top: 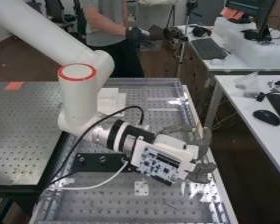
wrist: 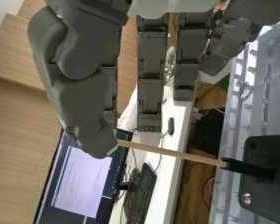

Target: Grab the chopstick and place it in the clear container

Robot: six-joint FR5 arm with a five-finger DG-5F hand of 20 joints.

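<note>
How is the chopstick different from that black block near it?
The chopstick is pale, wood-like tan, while the block is black. The chopstick is long and slim; the block is much broader. The chopstick's visible length is plain, whereas the block carries round metal fittings. Both have fairly straight edges.

Your hand (top: 205, 142) is dark grey; the chopstick (wrist: 170, 151) touching it is light tan, your red-ringed arm (top: 77, 100) adjoining it white, the hole-dotted bench (top: 111, 202) beneath it grey.
</note>
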